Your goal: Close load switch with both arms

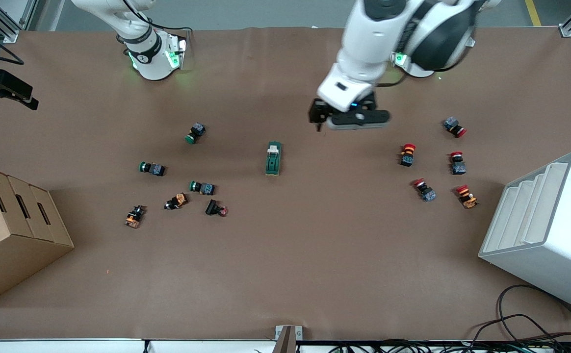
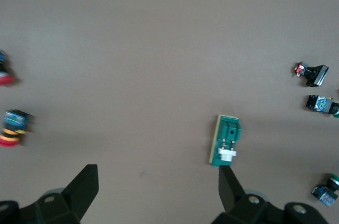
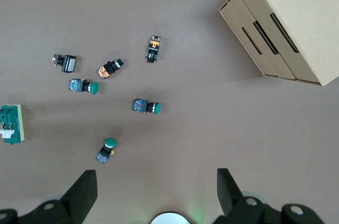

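Switch (image 1: pixel 273 158) — dark-green block, cream lever

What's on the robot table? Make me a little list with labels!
switch: small dark-green block load switch with a cream lever, lying mid-table
left gripper: open, up over bare table beside the switch
right gripper: open, waiting high near its base
buttons: green-capped push-buttons toward the right arm's end, red-capped push-buttons toward the left arm's
boxes: brown cardboard box, white stepped bin

Dark-green load switch (image 1: pixel 273 158) with cream lever, flat on table centre, untouched
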`<state>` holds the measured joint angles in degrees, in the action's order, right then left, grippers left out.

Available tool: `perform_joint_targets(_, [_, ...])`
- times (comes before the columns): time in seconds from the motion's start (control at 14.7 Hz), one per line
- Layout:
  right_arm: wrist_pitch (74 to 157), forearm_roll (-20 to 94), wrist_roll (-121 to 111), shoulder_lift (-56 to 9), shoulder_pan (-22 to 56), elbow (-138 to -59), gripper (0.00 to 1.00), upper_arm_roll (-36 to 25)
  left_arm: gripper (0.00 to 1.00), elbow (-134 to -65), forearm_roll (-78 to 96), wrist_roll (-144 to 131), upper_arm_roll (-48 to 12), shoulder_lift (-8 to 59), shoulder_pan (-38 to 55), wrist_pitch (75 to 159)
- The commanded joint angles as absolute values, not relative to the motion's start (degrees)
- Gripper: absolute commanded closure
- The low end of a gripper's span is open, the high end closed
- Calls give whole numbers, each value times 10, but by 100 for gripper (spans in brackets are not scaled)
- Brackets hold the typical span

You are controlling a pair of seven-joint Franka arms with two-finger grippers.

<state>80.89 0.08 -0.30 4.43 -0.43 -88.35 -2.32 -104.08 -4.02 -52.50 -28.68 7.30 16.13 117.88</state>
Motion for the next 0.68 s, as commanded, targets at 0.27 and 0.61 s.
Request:
perform_joint_targets(0.27, [815, 7, -4, 20, -8, -879, 0, -25, 0, -1034, -279, -838, -287, 226, 304, 1305])
perform_joint_targets(0.61, [836, 8, -6, -20, -5, -879, 0, -25, 0, -1028, -504, -1020, -287, 316, 376, 1323])
